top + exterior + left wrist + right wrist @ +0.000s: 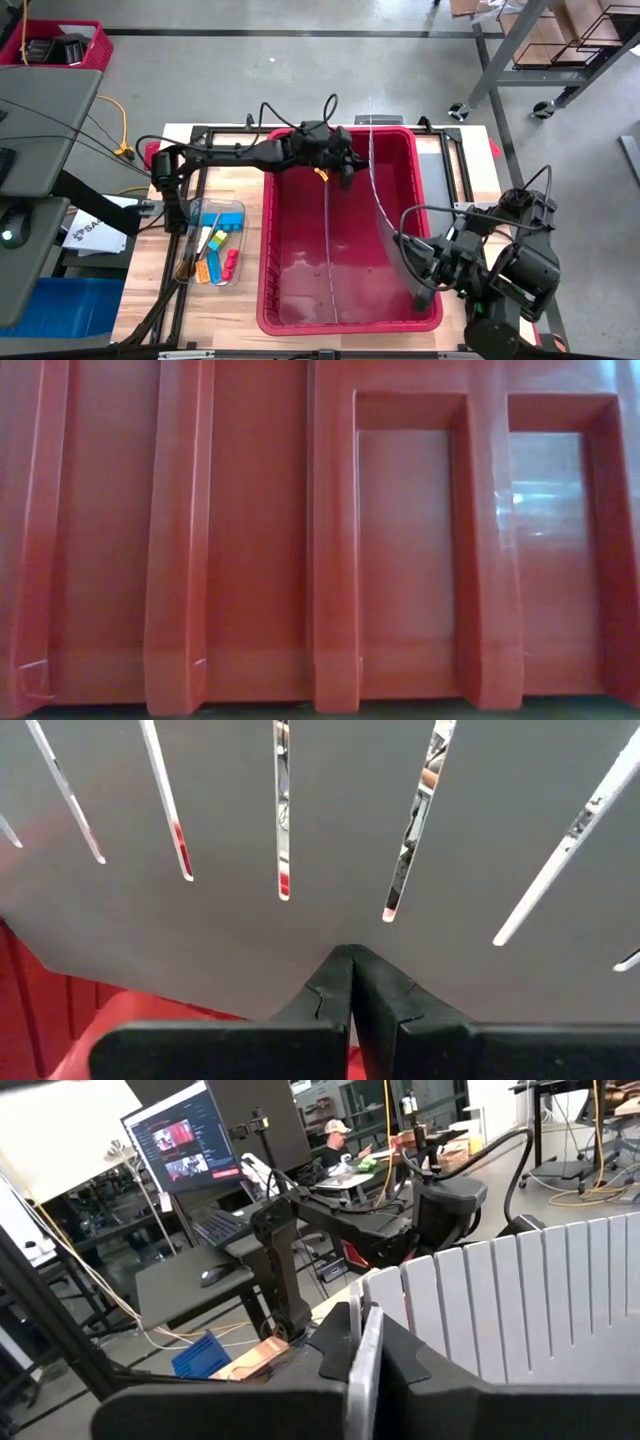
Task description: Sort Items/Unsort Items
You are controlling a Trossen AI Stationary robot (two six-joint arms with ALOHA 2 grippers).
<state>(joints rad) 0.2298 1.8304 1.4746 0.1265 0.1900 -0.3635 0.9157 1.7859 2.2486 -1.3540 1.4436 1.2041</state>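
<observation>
A large red bin [270, 300] fills the middle of the table, and its ribbed wall [250, 540] takes up the whole low view. A grey slotted sheet [385, 210] is held up on edge over the bin, bowed from the far wall toward the near right corner. My left gripper [345, 168] is shut on nothing beside it at the bin's far side. My right gripper [418, 292] is shut on it at the near right corner. The items [215, 245], small blue, yellow, green, orange and red pieces, lie in a clear tray left of the bin. My left gripper points its two shut fingers at the sheet's flat face below the slots, coming nearly level from the table's left. The slots fan away from the fingers. My right gripper pinches the sheet's end edge [366, 1330] between its two fingers, nearly level. The sheet [520, 1300] curves away from them, upright, its slots open at the top.
A thin pale line [328, 240] runs along the bin's floor. Beside the table on the left are a black desk [40, 150] and a blue box [60, 300]. A red crate [60, 45] sits on the floor at the far left. A person [340, 1140] sits at a desk beyond the table.
</observation>
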